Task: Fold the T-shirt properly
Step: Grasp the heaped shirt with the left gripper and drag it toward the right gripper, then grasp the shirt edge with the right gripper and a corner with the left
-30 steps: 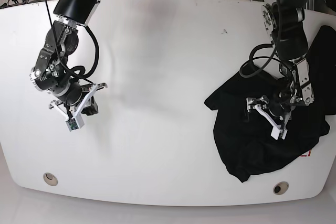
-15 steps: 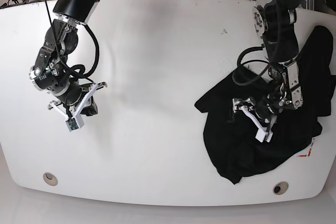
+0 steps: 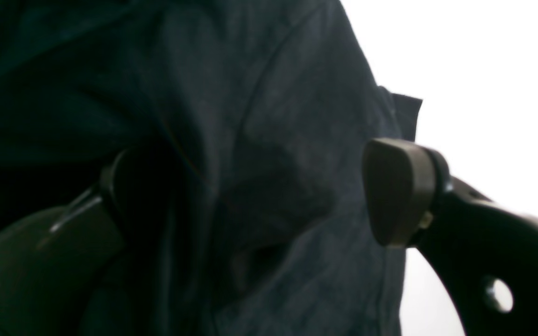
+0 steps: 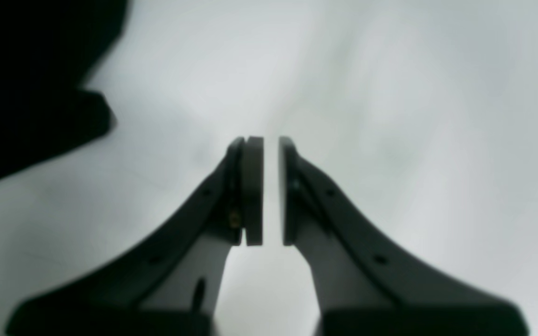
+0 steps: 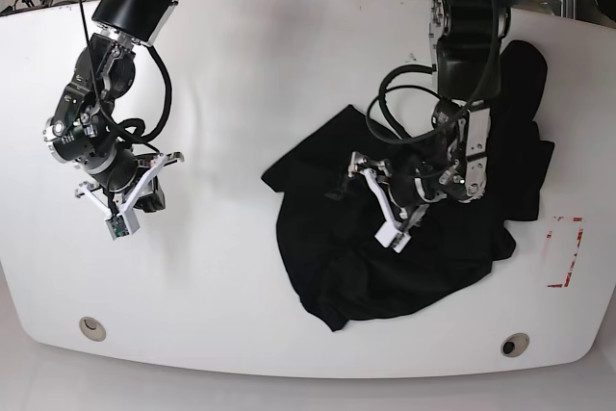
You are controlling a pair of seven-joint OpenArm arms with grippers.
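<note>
T-shirt bunched between, seemingly touching, left gripper's spread fingers.

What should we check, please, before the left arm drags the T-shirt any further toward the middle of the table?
1. Cloth lies between the fingers of the left gripper: ok, a fold of the T-shirt sits there.
2. Left jaws clamped on that fold: not ok, they stand wide apart.
3. Right gripper clear of the shirt: ok, jaws nearly together over bare table.
4. Shirt spread flat: not ok, bunched.
5. Collar and sleeves located: cannot tell.
</note>
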